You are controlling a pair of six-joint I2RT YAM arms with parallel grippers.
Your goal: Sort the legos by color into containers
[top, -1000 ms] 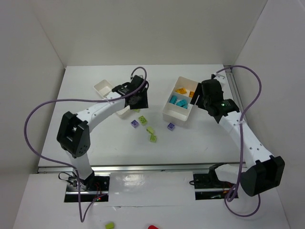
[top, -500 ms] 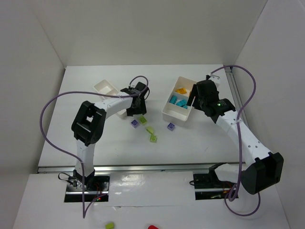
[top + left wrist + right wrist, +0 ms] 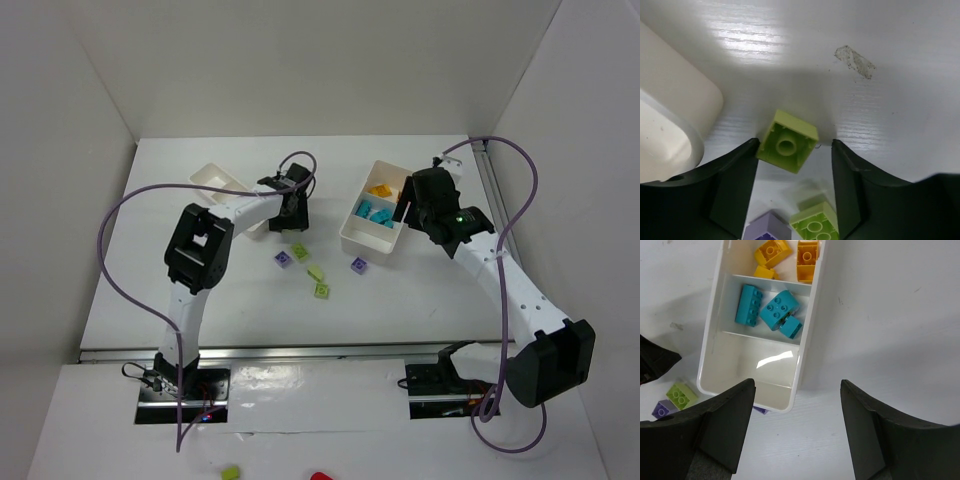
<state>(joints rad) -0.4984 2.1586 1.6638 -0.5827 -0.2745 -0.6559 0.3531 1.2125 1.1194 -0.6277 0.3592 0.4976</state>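
Lime-green brick [image 3: 787,148] sits on bench [image 3: 890,100] just beside smaller tray [image 3: 670,115], between left fingers [image 3: 735,185] spread wide and empty; lying skewed, it may twist free as they close.

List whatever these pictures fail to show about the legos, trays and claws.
Top view: the wrist covers the left claw and the lime lego it straddles.
Left wrist view: the small tray runs off the left edge, contents unseen; a purple lego is cut by the bottom edge.
Right wrist view: another purple lego is mostly hidden by the large tray's near wall.
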